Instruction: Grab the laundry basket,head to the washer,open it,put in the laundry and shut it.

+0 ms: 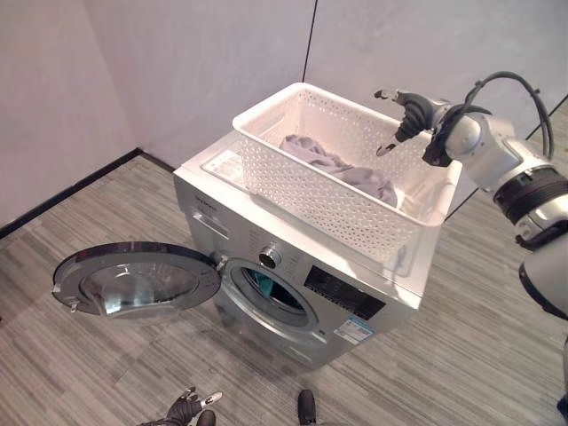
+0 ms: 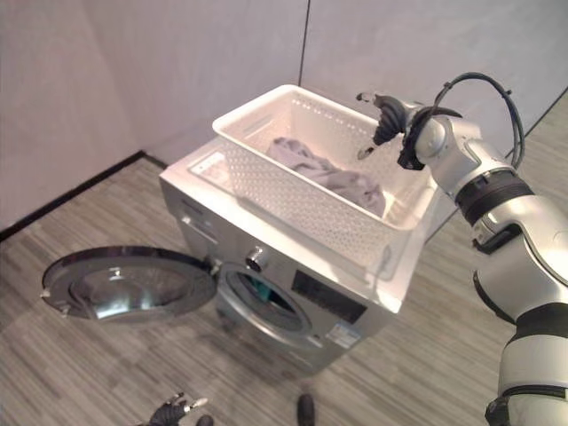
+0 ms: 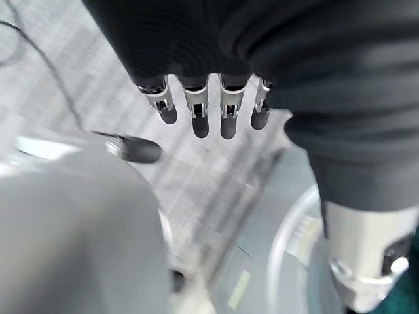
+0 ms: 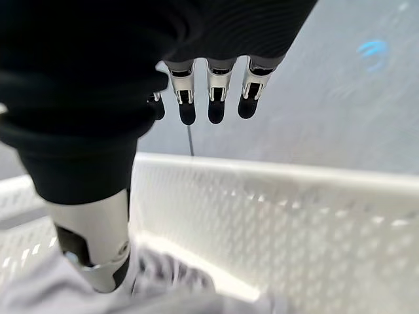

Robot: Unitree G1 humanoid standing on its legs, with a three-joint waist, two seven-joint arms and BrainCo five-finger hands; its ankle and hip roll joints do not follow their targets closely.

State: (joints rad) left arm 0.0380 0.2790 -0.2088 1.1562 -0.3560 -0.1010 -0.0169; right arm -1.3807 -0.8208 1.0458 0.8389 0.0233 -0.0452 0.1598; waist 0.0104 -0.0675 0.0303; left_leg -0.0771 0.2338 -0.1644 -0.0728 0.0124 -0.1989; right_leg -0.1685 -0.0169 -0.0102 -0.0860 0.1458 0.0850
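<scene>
A silver washer (image 1: pixel 293 257) stands with its round door (image 1: pixel 133 282) swung wide open to the left. Something teal shows inside the drum opening (image 1: pixel 266 291). On the washer's top sits a white perforated laundry basket (image 1: pixel 311 200) holding crumpled grey laundry (image 1: pixel 342 167). My right hand (image 1: pixel 410 114) hovers over the basket's far right corner, open, fingers (image 4: pixel 213 91) straight and holding nothing, with the grey laundry (image 4: pixel 177 288) and the basket wall (image 4: pixel 294 216) below it. Down in front of the washer my left hand (image 1: pixel 186 410) hangs open, its fingers (image 3: pixel 200 111) straight.
Grey walls (image 1: pixel 177 62) stand close behind the washer, with a black baseboard (image 1: pixel 71 191) along the left one. Wood-look floor (image 1: pixel 461 337) stretches in front and to the right. The open door juts out over the floor on the left.
</scene>
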